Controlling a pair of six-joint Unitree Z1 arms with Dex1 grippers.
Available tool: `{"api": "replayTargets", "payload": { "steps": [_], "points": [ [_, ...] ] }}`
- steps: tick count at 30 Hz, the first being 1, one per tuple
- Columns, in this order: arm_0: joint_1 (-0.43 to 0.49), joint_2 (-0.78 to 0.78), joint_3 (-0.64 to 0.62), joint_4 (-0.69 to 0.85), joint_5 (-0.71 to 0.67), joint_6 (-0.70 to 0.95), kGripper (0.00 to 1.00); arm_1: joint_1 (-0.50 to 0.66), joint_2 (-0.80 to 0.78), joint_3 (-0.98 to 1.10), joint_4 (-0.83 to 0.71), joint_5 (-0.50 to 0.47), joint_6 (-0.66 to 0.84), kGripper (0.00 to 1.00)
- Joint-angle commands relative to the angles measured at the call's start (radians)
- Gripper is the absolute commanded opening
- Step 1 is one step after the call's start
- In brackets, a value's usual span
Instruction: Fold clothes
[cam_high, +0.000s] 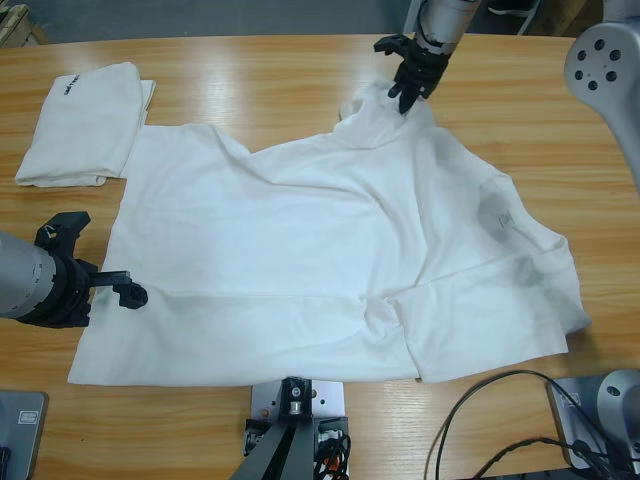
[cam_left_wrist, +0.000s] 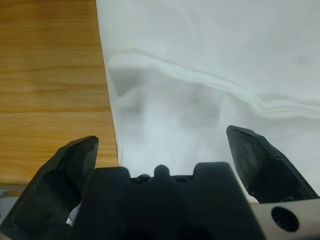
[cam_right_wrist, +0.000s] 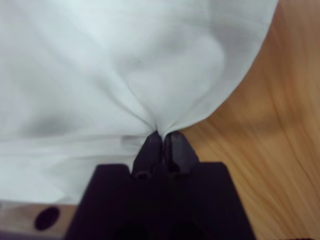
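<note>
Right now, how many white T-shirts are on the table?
2. A folded white cloth T-shirt lies at the far left corner; a spread white cloth T-shirt covers the middle, its far edge pinched by the right claw.

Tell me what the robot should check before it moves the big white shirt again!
1. Right tool holding cloth: ok. Its jaws are pinched shut on a gathered bit of the big shirt at the far edge.
2. Left tool ready to grab: ok. Its jaws are wide open at the shirt's side edge, holding nothing.
3. Cloth between the left jaws: cannot tell. The shirt edge lies under the tool, but whether the jaws reach around it does not show.
4. Shirt lying flat: not ok. It is wrinkled, and the near right part is folded over.
5. Folded shirt out of the way: not ok. It lies at the big shirt's far left corner, very close.
</note>
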Motion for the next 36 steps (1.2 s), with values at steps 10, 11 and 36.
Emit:
{"api": "replayTargets", "payload": {
  "steps": [10,11,36],
  "points": [
    [-0.019,0.013,0.044,-0.012,-0.012,0.007,1.0,-0.099,0.13,-0.427,-0.172,0.142,0.068,0.0],
    [-0.02,0.007,0.05,-0.012,-0.013,0.007,1.0,-0.105,0.14,-0.431,-0.179,0.141,0.07,0.0],
    [0.134,-0.153,-0.115,-0.045,0.054,0.161,0.89,-0.161,-0.105,-0.372,-0.045,0.094,0.177,0.983]
  ]
}}
